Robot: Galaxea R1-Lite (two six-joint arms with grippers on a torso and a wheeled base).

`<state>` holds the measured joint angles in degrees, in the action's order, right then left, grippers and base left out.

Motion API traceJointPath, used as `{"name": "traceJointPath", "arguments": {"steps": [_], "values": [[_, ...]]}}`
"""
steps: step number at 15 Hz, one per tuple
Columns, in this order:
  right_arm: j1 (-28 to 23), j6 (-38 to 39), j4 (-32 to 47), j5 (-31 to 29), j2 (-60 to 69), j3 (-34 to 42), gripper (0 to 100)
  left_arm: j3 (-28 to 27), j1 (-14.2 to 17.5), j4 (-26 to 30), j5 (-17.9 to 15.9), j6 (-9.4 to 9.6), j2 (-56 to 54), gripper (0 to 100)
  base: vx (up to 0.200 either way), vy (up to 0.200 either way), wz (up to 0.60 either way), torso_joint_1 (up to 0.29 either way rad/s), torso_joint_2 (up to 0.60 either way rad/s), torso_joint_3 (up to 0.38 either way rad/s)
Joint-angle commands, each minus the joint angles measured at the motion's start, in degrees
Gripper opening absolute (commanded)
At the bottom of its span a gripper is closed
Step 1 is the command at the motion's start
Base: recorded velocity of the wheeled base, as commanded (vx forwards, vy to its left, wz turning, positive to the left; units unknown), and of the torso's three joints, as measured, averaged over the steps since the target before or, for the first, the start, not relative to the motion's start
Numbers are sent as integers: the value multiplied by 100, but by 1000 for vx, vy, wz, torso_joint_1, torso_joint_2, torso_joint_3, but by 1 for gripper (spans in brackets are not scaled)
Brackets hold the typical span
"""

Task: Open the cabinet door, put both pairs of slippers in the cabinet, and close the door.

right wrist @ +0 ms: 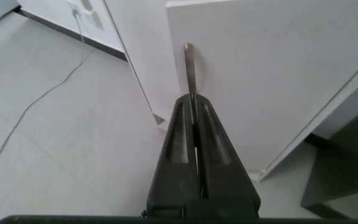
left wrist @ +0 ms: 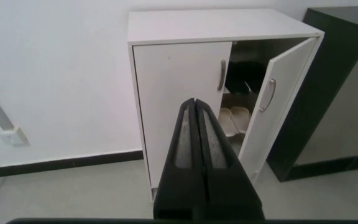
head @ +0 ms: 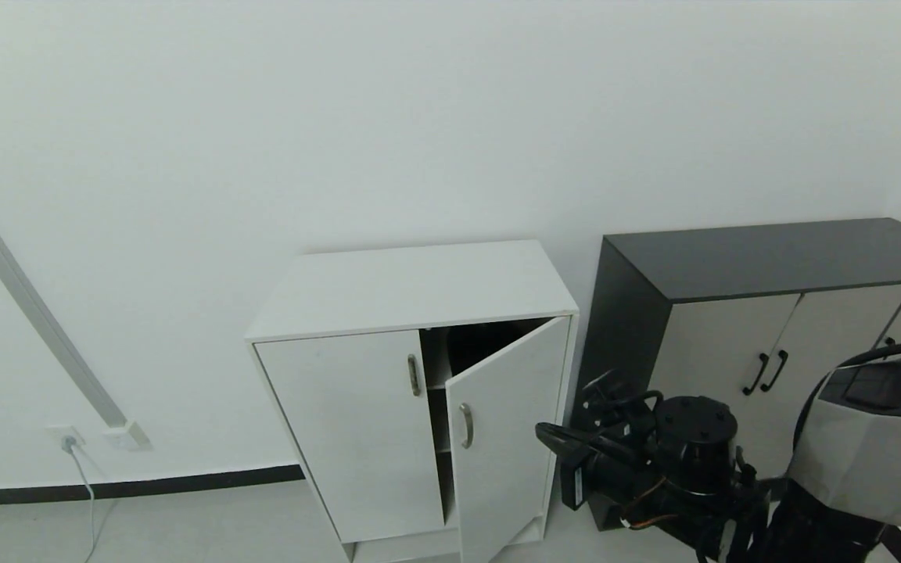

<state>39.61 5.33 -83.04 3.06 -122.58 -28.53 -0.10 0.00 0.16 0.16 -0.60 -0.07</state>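
The cabinet's (head: 411,289) right door (head: 509,430) stands ajar with pale slippers (left wrist: 235,118) inside, and the right gripper (right wrist: 193,99) near its handle (right wrist: 190,65) and the left gripper (left wrist: 194,102) are both clenched empty.

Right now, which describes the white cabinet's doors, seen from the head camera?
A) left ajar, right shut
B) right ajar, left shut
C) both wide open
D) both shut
B: the right door swings out part-way, the left door sits flush, and pale slippers show through the gap.
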Motion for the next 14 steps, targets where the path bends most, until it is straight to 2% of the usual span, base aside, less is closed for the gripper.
{"name": "traceJointPath", "arguments": {"steps": [1,5,10,14], "values": [[-6,3,-72,2,-100,146,0,1,0,2,2,-2,7,0,200,0,0,-17,-17,12],[56,-5,-151,2,-179,181,0,1,0,2,2,-2,7,0,200,0,0,6,1,4],[56,12,-423,2,-478,84,0,1,0,2,2,-11,7,0,0,0,0,0,0,0],[-58,12,-133,2,-812,-566,0,1,-9,2,2,-11,7,0,0,0,0,0,0,0]]}}
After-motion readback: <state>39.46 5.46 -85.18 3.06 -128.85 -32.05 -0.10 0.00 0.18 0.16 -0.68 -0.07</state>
